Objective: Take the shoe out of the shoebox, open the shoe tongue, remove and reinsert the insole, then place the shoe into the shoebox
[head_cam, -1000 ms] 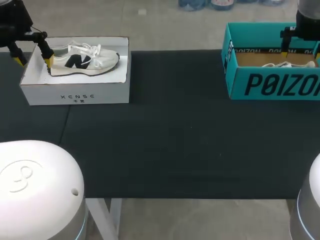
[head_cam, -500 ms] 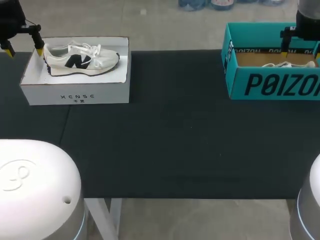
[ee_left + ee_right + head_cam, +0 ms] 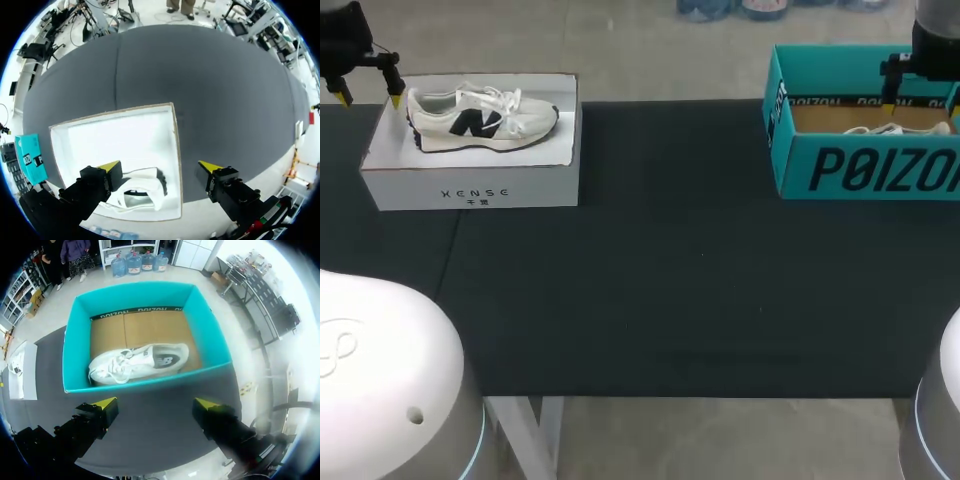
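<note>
Dark table [image 3: 670,290]; white, black-marked shoe [image 3: 485,117]

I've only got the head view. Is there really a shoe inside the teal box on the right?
Observer: Yes, a white shoe lies on the cardboard floor of the teal shoebox.
Operator: Is the right gripper holding it?
Observer: No, the right gripper is open, and the shoe lies ahead of it, untouched.
Operator: And the left?
Observer: The left gripper straddles the wall of the white box, one finger over the heel of the other shoe.
</note>
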{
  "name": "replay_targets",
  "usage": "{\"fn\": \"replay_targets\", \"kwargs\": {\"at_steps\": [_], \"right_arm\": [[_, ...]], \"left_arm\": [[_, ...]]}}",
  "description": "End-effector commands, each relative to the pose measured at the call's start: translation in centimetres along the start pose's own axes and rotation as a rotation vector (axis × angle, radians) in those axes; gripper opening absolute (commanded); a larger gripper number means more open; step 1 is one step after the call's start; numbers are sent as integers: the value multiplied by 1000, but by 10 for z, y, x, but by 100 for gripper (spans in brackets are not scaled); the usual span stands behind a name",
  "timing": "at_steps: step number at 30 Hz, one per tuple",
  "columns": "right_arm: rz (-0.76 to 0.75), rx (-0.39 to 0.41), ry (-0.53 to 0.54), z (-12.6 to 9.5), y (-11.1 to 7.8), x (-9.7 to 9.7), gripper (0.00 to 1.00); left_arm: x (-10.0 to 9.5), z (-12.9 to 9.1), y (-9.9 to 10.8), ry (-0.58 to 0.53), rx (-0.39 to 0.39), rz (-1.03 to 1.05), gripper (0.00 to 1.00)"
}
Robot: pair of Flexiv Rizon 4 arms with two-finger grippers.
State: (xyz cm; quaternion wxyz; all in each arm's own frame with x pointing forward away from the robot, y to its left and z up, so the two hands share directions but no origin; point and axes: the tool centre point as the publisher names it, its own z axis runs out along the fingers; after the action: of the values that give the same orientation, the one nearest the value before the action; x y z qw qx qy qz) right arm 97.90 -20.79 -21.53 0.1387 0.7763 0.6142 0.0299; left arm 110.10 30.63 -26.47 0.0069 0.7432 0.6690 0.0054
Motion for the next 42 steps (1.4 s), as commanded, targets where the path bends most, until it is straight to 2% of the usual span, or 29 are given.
{"fn": "replay_targets", "kwargs": {"at_steps": [1, 8, 18, 28, 42], "right_arm": [[0, -2, 0, 0, -1, 0, 100], [0, -2, 0, 0, -1, 0, 100], [0, -2, 0, 0, -1, 0, 100], [0, -2, 0, 0, -1, 0, 100], [0, -2, 0, 0, -1, 0, 100]], "left_arm": [[11, 11, 57, -3, 75, 39, 100], [10, 28, 88, -10, 71, 74, 100], [7, 50, 116, -46, 65, 81, 100], [-6, 63, 118, -37, 49, 77, 100], [1, 76, 110, -17, 24, -12, 100]]}}
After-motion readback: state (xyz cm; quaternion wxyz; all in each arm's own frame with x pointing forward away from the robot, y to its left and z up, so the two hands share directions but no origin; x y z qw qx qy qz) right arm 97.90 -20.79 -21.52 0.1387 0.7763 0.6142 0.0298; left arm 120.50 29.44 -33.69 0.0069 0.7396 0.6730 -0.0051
